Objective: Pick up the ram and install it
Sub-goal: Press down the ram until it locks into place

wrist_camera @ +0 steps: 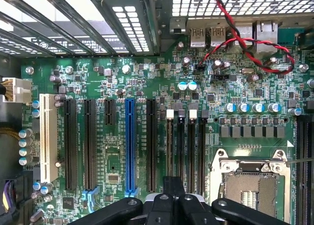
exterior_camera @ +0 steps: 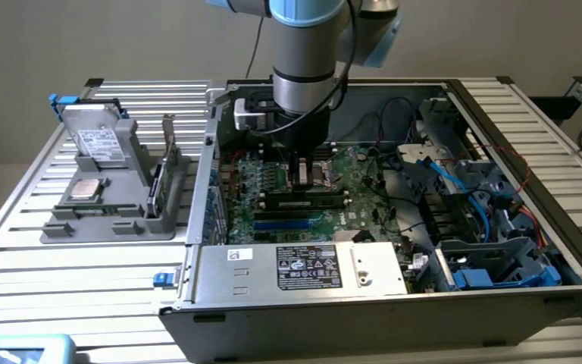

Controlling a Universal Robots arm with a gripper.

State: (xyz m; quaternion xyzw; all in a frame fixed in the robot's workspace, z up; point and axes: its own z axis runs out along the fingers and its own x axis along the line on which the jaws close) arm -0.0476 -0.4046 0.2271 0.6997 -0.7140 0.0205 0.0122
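Note:
My gripper hangs inside the open computer case, low over the motherboard. In the wrist view its black fingertips are pressed together with nothing between them, right above the row of black memory slots beside the silver processor socket. The gripper is shut and empty. The ram looks like the slim green strip lying in the grey parts holder at the exterior view's left, well away from the gripper.
The holder also carries a square processor chip, a drive and an upright card with a metal bracket. Case walls, a power supply, blue and black cables and a red-black wire crowd the board.

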